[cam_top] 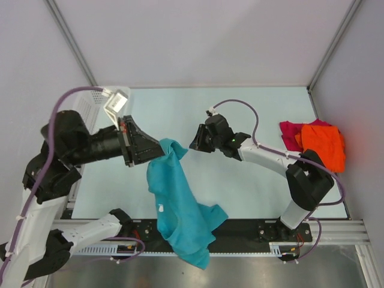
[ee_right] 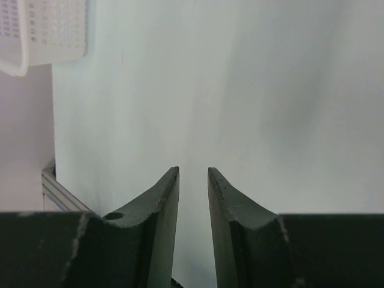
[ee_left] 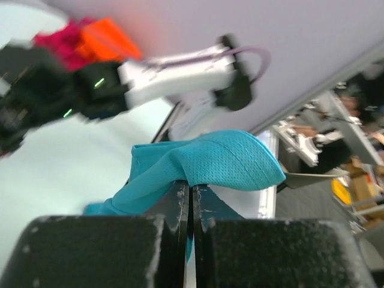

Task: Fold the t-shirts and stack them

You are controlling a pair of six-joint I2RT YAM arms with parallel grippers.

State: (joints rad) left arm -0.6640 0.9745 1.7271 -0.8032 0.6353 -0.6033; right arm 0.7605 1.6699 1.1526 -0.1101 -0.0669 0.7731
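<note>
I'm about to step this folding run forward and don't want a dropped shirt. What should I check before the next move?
1. Grip of the left claw on the teal shirt: ok, shut on a fold of cloth.
2. Is the right claw free: ok, slightly open, empty.
3. Is the teal shirt wholly on the table: not ok, its lower end overhangs the near rail.
4. Is the teal shirt flat: not ok, bunched and hanging.
5. Are the orange shirt and magenta shirt out of the way: ok, heaped at the table's right edge.
</note>
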